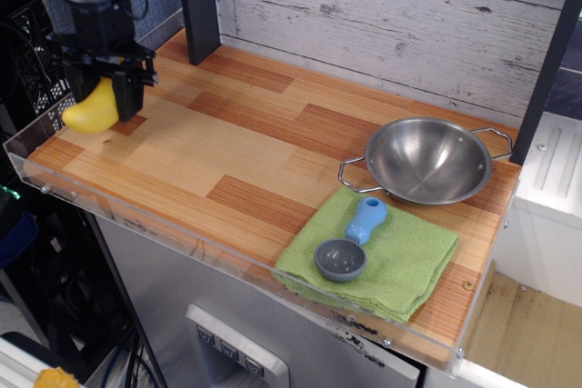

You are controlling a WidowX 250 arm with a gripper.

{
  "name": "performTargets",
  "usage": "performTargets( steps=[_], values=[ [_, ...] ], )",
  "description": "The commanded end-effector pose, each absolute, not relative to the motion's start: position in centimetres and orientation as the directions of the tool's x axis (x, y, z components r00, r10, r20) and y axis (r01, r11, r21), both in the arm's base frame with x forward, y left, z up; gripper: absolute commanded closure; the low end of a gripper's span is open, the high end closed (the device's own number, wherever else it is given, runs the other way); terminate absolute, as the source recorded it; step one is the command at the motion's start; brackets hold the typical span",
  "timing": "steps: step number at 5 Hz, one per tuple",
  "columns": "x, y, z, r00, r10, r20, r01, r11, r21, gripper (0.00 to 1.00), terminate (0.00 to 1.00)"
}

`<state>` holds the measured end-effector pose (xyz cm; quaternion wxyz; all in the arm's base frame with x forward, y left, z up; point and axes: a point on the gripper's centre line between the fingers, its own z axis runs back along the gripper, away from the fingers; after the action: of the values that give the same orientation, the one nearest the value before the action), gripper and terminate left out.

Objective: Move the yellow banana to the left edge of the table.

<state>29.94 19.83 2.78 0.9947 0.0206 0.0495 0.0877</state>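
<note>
The yellow banana [90, 111] sits low over the left end of the wood-plank table [236, 170], close to the clear acrylic rim. My black gripper [111, 97] comes down from above and is shut on the banana, whose upper right part is hidden behind the fingers. The banana's rounded end sticks out to the left of the gripper. I cannot tell whether the banana touches the tabletop.
A steel bowl [427, 160] with two handles stands at the right. A green cloth [373, 256] lies in front of it with a blue-handled grey scoop [350, 244] on top. A dark post [197, 2] rises at the back left.
</note>
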Motion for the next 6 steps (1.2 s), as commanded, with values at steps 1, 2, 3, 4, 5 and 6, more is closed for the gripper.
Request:
performTargets(
  steps=[1,2,3,4,5,6],
  values=[
    [31.3,18.2,4.2,0.989,0.139,-0.054,-0.134,0.988,0.074,1.00,0.00],
    [31.1,18.4,4.0,0.989,0.132,-0.068,-0.127,0.989,0.071,0.00,0.00],
    [30.7,18.4,4.9,0.989,0.130,-0.063,-0.125,0.989,0.077,0.00,0.00],
    [30.5,17.7,8.4,0.994,0.106,-0.034,-0.105,0.993,0.052,0.00,0.00],
    [30.4,15.6,13.3,0.997,0.080,0.022,-0.081,0.996,0.037,0.00,0.00],
    [30.0,13.1,18.4,0.999,0.021,0.039,-0.021,1.000,-0.003,0.00,0.00]
  ],
)
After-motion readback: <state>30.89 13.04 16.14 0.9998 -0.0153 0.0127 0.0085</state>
